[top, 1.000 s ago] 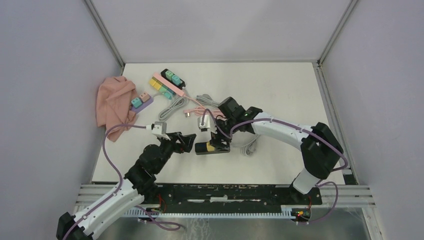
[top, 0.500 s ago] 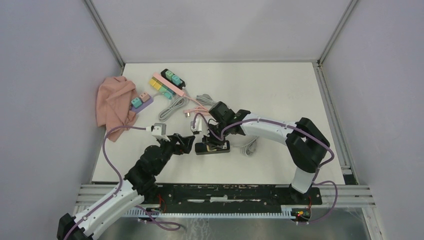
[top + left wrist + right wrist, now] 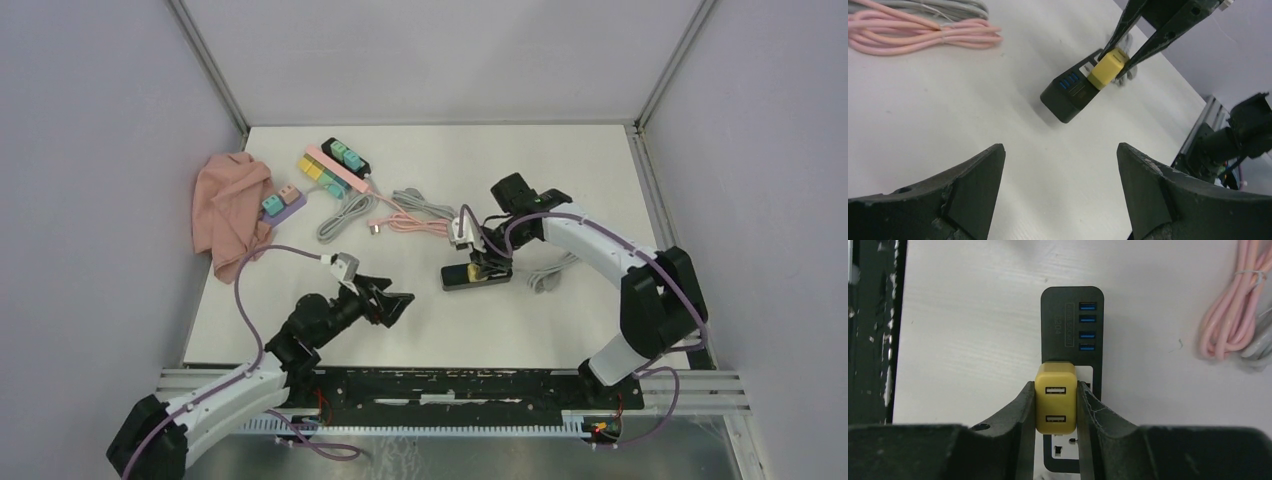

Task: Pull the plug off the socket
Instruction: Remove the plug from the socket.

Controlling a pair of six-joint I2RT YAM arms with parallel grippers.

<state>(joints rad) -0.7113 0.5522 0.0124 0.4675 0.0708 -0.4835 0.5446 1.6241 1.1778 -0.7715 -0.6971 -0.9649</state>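
Nearest to us, the left fingers [image 3: 968,200] are spread wide and hold nothing. They hang over bare desk [image 3: 560,170] on the near left of the black power strip [image 3: 475,277]. The strip is lifted off the desk, its end with four blue USB ports pointing towards the left fingers. On the strip's socket face stands the yellow USB charger plug [image 3: 1056,405], with its two ports facing up. The right fingers [image 3: 1020,410] are closed on this plug, one pad pressed against each of its sides. Just right of the strip lies a loose grey cord [image 3: 550,272]. Beyond the strip to the left we see a bundled pink cable [image 3: 405,222] beside a coiled grey cable [image 3: 345,215]. Farther left of the strip sit a purple strip [image 3: 283,205], a pink strip [image 3: 325,172] and a second black strip [image 3: 347,157], each carrying coloured plugs. A pink cloth [image 3: 230,205] lies crumpled farthest left.
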